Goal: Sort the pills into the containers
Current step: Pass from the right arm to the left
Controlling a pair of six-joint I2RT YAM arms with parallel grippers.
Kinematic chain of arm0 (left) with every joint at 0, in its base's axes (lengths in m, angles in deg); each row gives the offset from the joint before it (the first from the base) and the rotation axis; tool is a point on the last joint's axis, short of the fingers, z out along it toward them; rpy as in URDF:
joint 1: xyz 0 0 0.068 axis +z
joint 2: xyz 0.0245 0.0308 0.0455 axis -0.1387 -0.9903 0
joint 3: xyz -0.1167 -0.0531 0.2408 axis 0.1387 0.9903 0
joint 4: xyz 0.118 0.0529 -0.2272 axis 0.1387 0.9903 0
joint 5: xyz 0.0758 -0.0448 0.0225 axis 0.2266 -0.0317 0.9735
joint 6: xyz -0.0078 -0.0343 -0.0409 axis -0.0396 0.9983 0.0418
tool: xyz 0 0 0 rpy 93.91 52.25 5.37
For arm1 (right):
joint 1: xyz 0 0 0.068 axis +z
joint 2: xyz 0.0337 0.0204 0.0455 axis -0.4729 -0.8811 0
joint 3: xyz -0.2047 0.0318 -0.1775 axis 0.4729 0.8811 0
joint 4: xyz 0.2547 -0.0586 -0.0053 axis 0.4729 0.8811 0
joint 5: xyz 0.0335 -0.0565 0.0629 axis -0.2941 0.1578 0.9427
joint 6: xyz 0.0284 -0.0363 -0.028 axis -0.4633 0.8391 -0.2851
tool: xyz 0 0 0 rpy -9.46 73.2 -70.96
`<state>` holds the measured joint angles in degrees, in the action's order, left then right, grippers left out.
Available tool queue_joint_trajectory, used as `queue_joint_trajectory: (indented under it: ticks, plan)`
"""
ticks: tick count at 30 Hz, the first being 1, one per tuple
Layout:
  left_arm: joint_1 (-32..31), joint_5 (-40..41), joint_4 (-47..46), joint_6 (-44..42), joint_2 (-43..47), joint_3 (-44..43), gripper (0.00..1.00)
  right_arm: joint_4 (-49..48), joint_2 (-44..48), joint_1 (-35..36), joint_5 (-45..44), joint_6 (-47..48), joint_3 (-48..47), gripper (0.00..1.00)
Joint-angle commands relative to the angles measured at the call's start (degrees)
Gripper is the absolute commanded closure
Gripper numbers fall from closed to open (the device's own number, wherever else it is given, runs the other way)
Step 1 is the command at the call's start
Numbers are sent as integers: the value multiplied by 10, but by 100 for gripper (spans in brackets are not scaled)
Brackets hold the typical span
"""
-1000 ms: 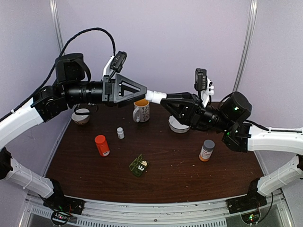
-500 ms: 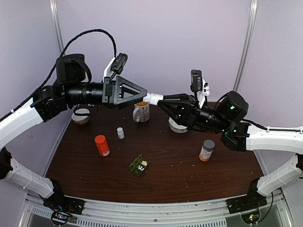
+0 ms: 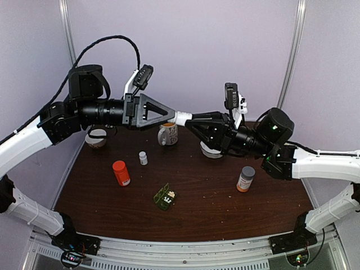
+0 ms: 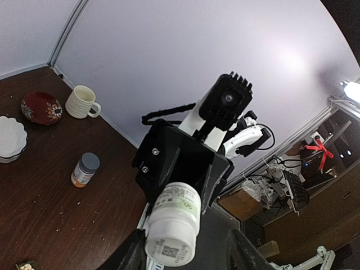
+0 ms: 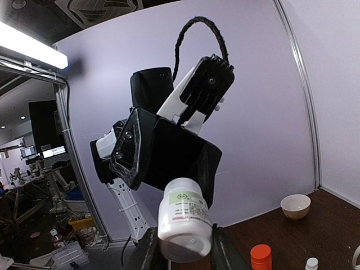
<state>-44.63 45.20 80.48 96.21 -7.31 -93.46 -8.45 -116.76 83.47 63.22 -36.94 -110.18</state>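
- Right claw (image 5: pixel 183 253) grips one end of a white bottle (image 4: pixel 174 216) in mid-air; left claw (image 4: pixel 188 254) straddles the other end, jaws not yet tight.
- Pill box (image 3: pixel 165 197) lies open near the table's (image 3: pixel 225 208) front, white pills (image 3: pixel 170 195) in one compartment.
- Judgement: sorting barely started; other compartments look unfilled.
- Bottle label (image 4: pixel 181 198): green print, unreadable.

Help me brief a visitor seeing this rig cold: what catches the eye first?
The left gripper and right gripper meet in mid-air above the table, both at one white bottle. Below, near the front, sits an open green pill box, an orange bottle to its left.
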Motion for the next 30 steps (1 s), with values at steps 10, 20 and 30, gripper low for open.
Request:
queue_joint_trajectory:
  ticks: [10,20,30]
  plan:
    - [-4,-13,5,-16,-7,-22,67,5,-3,3,-8,11,-16,87]
    - [-5,-12,22,-30,-11,-28,83,12,3,3,1,24,-9,69]
    - [-5,-22,117,-124,-27,-72,91,53,42,3,13,34,17,31]
